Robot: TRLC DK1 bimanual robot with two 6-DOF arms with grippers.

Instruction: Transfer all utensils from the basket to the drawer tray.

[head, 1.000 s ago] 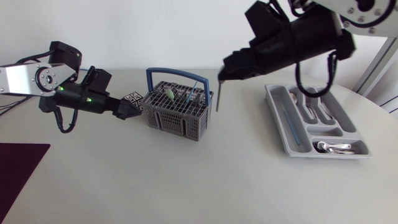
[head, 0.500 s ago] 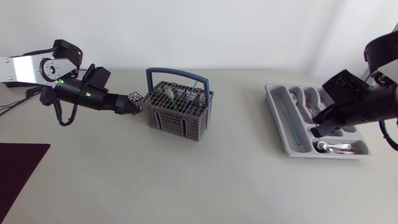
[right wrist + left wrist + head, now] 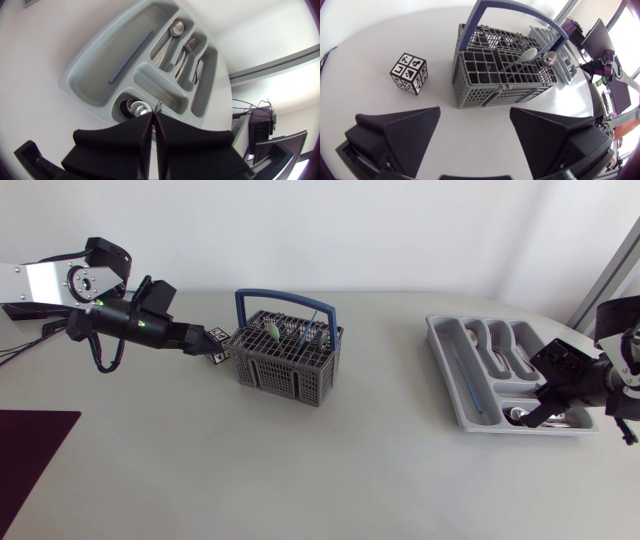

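Left gripper free by the basket, right gripper clenched at the tray.

My left gripper (image 3: pixel 203 345) is released, fingers spread wide, just beside the basket (image 3: pixel 285 365) on my left, with a patterned cube (image 3: pixel 409 73) near its tip and also just beside the basket. The basket holds a green spoon (image 3: pixel 522 56) and at least 1 metal utensil under its blue handle. The tray (image 3: pixel 100 65) lies well apart from the basket on my right. It holds a spoon (image 3: pixel 170 37), a fork (image 3: pixel 186 50), a knife (image 3: pixel 199 70), a blue-grey stick (image 3: pixel 131 56) and round metal pieces (image 3: pixel 135 106). My right gripper (image 3: pixel 154 116) hangs over the tray's end far from the basket, fingers pressed on a thin utensil tip (image 3: pixel 159 105). I cannot tell its kind.
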